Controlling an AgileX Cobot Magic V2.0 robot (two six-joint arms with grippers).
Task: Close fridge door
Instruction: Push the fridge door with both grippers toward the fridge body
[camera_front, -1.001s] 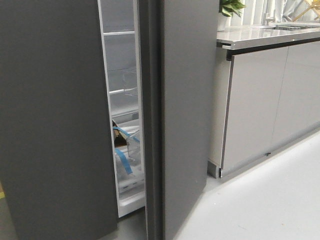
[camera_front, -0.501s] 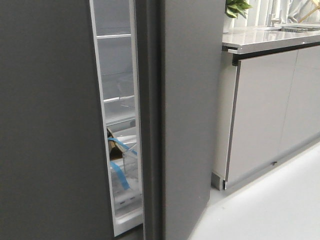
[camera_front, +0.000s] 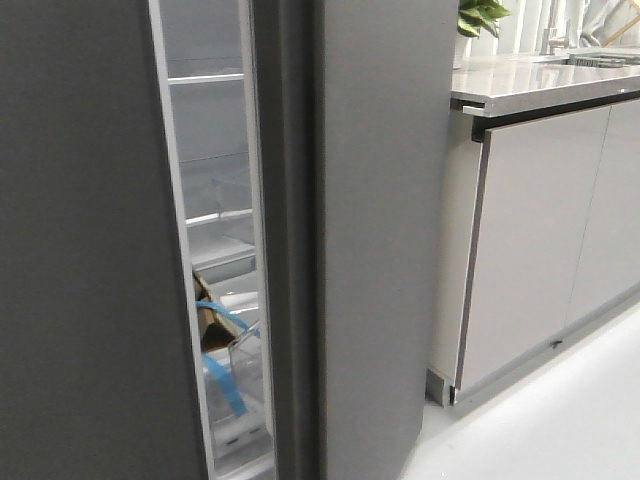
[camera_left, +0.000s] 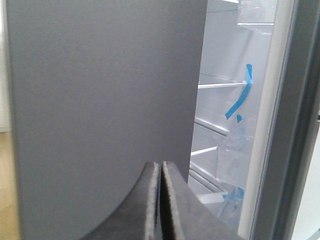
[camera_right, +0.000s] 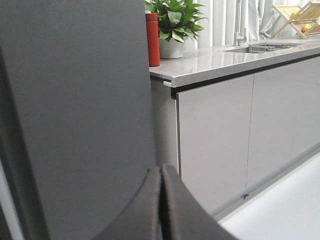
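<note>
Fridge door (camera_front: 380, 230) stands ajar beside the grey panel (camera_front: 80, 250), a narrow gap showing shelves (camera_front: 215, 215) with blue tape (camera_front: 225, 385). Left hand (camera_left: 160, 200) and right hand (camera_right: 161, 202) are pressed closed, holding nothing.

The tall matte dark-grey fridge door (camera_front: 385, 230) is cut off by the top and bottom edges of the front view, so its full height is not seen. The matching grey panel edged with a white strip (camera_front: 80, 260) is cropped at the left, top and bottom. Most of the white fridge interior (camera_front: 215, 200) is hidden behind both; only a narrow slot is shown. The clear containers taped with blue strips (camera_front: 228, 375) are partly hidden but can be identified as fridge bins.
</note>
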